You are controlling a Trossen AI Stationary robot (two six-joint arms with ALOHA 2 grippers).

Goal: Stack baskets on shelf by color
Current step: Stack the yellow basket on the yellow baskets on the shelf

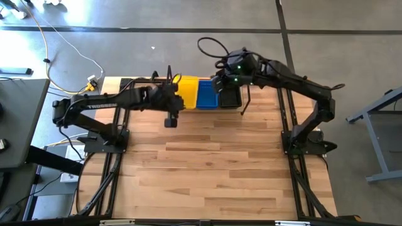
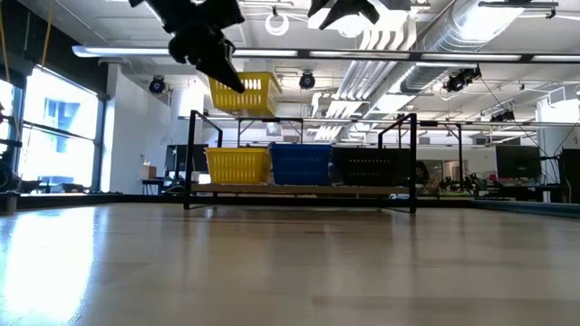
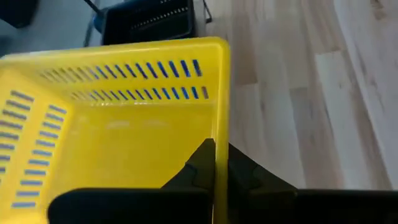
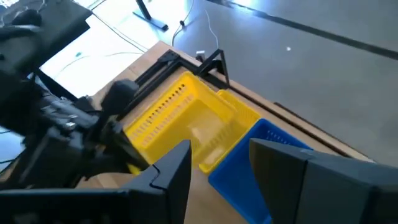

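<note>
Bare tabletop fronts the shelf; left gripper, jaws pinching a light, stiff yellow basket by its rim, lifts it while right gripper hovers open-jawed.

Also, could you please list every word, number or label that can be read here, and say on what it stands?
Nothing can be read for certain.
Left arm: pale lettering along its link, too small to read.
Raised yellow basket: no text visible.
Shelf: no text visible.
</note>
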